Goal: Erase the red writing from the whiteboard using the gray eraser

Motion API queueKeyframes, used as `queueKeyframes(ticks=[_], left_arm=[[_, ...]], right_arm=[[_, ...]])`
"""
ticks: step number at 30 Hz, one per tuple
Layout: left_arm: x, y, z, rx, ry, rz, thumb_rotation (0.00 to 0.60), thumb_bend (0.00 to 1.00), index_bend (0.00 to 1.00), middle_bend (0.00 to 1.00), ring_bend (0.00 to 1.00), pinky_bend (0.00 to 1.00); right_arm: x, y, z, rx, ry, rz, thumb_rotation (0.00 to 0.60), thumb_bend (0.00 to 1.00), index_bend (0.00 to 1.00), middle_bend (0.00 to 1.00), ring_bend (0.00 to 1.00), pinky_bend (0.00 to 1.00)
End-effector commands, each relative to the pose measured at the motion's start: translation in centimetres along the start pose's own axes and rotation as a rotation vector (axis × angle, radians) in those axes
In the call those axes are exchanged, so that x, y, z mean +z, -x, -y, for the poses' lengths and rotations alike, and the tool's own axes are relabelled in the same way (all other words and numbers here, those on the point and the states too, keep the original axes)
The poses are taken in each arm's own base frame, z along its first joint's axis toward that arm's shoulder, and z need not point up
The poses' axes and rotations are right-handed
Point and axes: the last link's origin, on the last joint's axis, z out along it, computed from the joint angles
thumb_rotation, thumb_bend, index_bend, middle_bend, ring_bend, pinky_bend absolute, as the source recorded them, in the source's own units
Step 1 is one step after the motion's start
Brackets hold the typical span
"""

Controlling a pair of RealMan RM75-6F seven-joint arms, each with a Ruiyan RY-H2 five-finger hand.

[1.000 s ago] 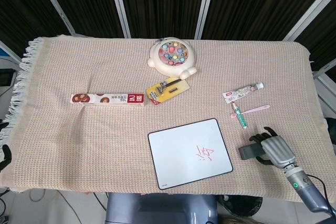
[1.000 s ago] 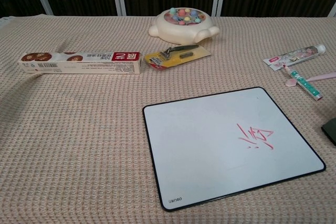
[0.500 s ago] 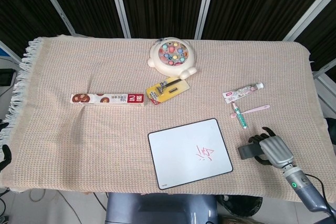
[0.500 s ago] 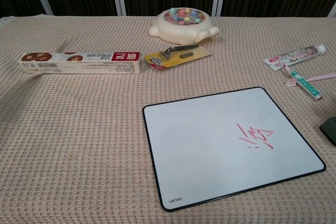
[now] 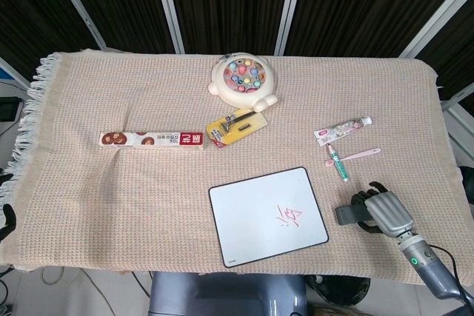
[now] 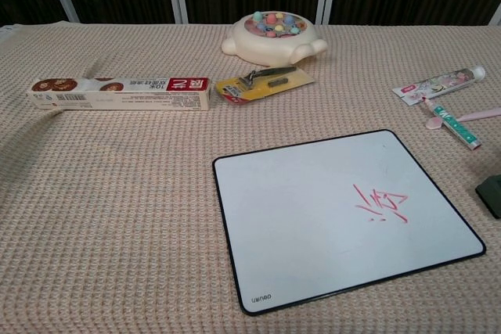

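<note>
The whiteboard [image 5: 268,214] [image 6: 344,215] lies on the woven cloth near the front edge, with red writing [image 5: 286,217] [image 6: 381,205] on its right half. Just right of the board sits the gray eraser [image 5: 346,214], and only its corner [image 6: 491,195] shows in the chest view. My right hand [image 5: 385,212] has its fingers curled over the eraser's right end and grips it. A dark sliver at the far left edge [image 5: 6,221] looks like part of my left hand, too little to read.
A toothbrush [image 5: 354,155] and toothpaste tube [image 5: 342,130] lie behind the eraser. A razor pack [image 5: 235,126], a long box [image 5: 151,139] and a round fishing toy [image 5: 244,79] sit further back. The table's front edge runs just below the board.
My right hand has shifted slightly toward the board, and the eraser moved a little with it. The board and writing are unchanged.
</note>
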Motion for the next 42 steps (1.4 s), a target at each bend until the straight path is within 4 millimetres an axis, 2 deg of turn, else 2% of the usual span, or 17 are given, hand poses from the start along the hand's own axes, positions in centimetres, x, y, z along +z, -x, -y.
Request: queueKeyframes(ticks=[1, 9, 14, 18, 24, 32, 42], left_arm=[[0.0, 0.0, 0.0, -0.001, 0.001, -0.002, 0.6, 0.64, 0.19, 0.08, 0.02, 0.04], [0.0, -0.1, -0.1, -0.004, 0.003, -0.002, 0.6, 0.64, 0.19, 0.08, 0.02, 0.04], [0.0, -0.1, 0.0, -0.009, 0.001, -0.004, 0.6, 0.64, 0.19, 0.08, 0.02, 0.04], [0.0, -0.2, 0.0, -0.013, -0.001, -0.003, 0.6, 0.64, 0.19, 0.08, 0.02, 0.04], [0.0, -0.3, 0.0, -0.016, -0.002, 0.0, 0.6, 0.64, 0.19, 0.08, 0.02, 0.04], [0.0, -0.5, 0.2, -0.024, -0.006, -0.003, 0.6, 0.64, 0.19, 0.08, 0.02, 0.04], [0.0, -0.5, 0.2, -0.026, -0.006, -0.001, 0.6, 0.64, 0.19, 0.08, 0.02, 0.04]], right_arm=[[0.1, -0.2, 0.2, 0.015, -0.006, -0.005, 0.6, 0.45, 0.61, 0.54, 0.49, 0.24], [2.1, -3.3, 1.3, 0.04, -0.067, -0.053, 0.6, 0.45, 0.62, 0.54, 0.5, 0.28], [4.3, -5.0, 3.0, 0.038, -0.112, -0.041, 0.6, 0.45, 0.62, 0.54, 0.5, 0.3], [6.2, -5.7, 5.3, 0.041, -0.146, -0.022, 0.6, 0.45, 0.61, 0.54, 0.5, 0.31], [8.6, -5.6, 9.1, 0.06, -0.197, 0.028, 0.6, 0.45, 0.62, 0.54, 0.51, 0.35], [10.4, -4.9, 13.5, 0.055, -0.258, 0.015, 0.6, 0.45, 0.62, 0.54, 0.51, 0.35], [11.5, -4.3, 15.9, 0.037, -0.28, 0.014, 0.6, 0.45, 0.62, 0.55, 0.51, 0.35]])
